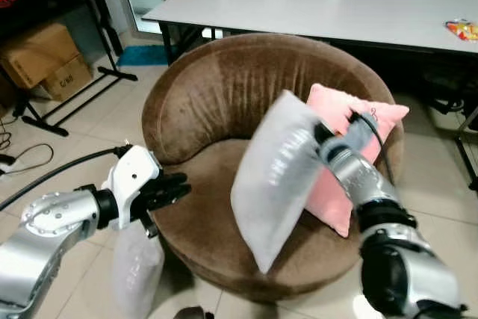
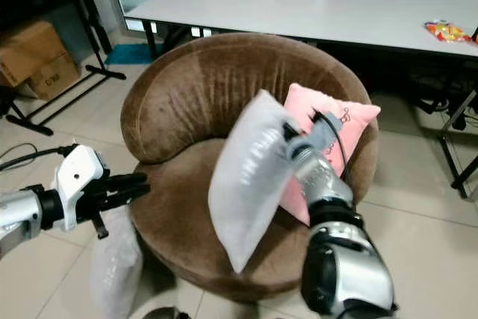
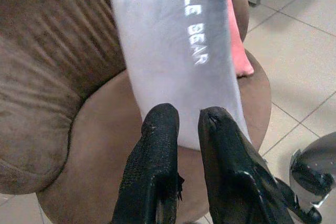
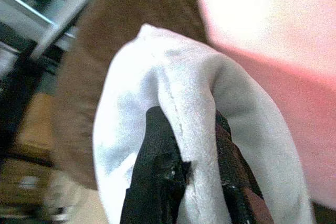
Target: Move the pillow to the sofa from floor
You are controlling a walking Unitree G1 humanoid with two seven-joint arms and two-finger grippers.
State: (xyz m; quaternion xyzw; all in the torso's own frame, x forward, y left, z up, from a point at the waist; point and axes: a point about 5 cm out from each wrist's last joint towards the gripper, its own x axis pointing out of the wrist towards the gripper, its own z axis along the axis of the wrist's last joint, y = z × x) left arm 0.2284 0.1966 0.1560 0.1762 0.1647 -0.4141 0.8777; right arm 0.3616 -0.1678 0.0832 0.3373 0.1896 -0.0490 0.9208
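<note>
A grey-white pillow [image 1: 276,177] hangs tilted over the seat of the round brown sofa [image 1: 209,95], its lower corner near the seat's front. My right gripper [image 1: 323,134] is shut on its upper edge; in the right wrist view the fingers [image 4: 157,150] pinch the seam. Behind it a pink pillow [image 1: 351,110] leans on the sofa's right backrest. My left gripper [image 1: 179,184] hovers at the sofa's left front edge, pointing at the pillow, open by a narrow gap and holding nothing. The left wrist view shows white lettering on the grey pillow [image 3: 173,51].
Another pale pillow [image 1: 138,267] lies on the tiled floor below my left arm, by the sofa's front left. A long white table [image 1: 314,5] stands behind the sofa with a snack packet [image 1: 463,30]. Cardboard boxes [image 1: 45,57] and a black stand [image 1: 75,95] are far left.
</note>
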